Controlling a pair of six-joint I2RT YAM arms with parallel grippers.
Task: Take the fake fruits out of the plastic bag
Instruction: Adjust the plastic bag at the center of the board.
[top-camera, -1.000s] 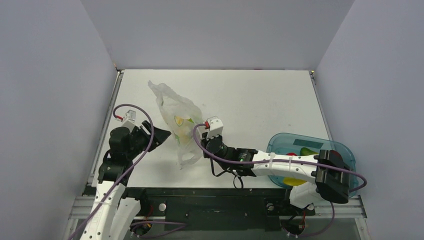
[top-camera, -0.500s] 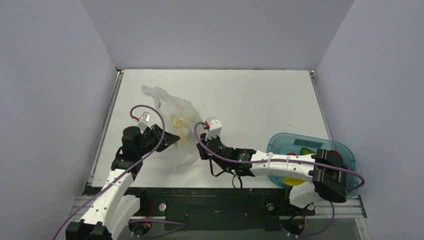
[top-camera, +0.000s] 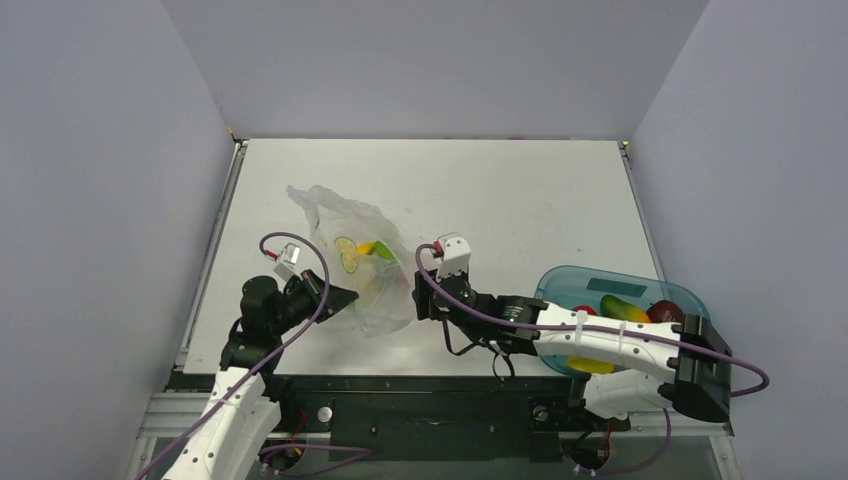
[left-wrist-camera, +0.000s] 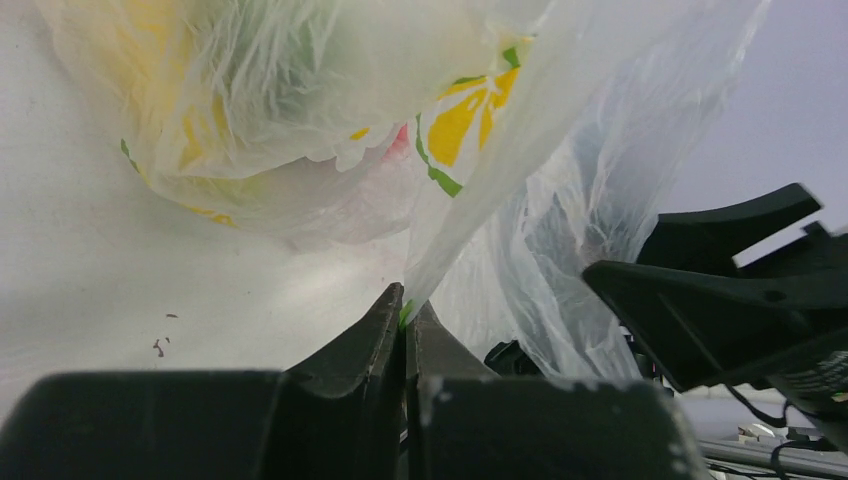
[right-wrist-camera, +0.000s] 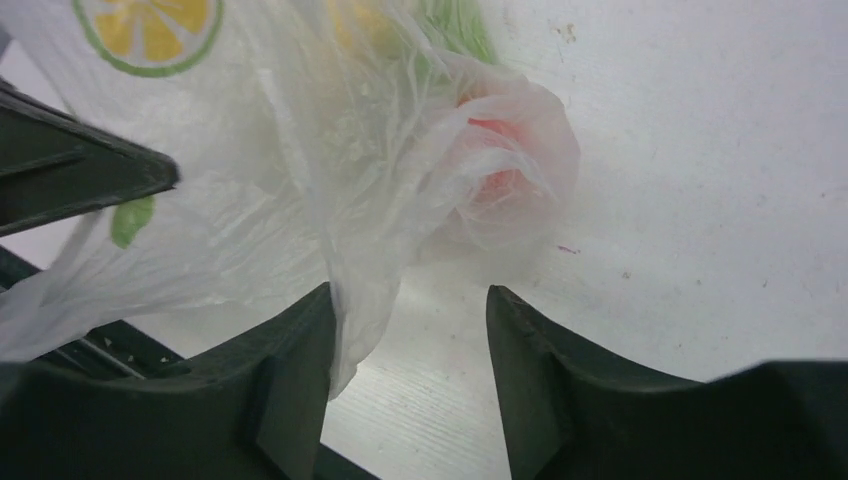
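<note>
The plastic bag (top-camera: 352, 260) lies crumpled on the white table left of centre, printed with lemon slices. Inside it show yellow and green fake fruits (top-camera: 375, 249) and a red one (right-wrist-camera: 495, 160) wrapped in film. My left gripper (top-camera: 347, 297) is shut on the bag's near left edge; in the left wrist view the film (left-wrist-camera: 470, 210) rises taut from between the closed jaws (left-wrist-camera: 405, 305). My right gripper (top-camera: 420, 300) stands open at the bag's right side, a flap of bag film (right-wrist-camera: 360, 300) hanging against its left finger, nothing pinched.
A teal translucent tray (top-camera: 560, 282) at the near right holds a red fruit (top-camera: 664, 311), a green piece (top-camera: 620, 308) and a yellow one (top-camera: 590, 364). The right arm stretches across in front of it. Grey walls enclose the table.
The left gripper moved in to the bag's near edge and shut on it. The right gripper let go of the bag and opened, its arm drawing back to the right.
</note>
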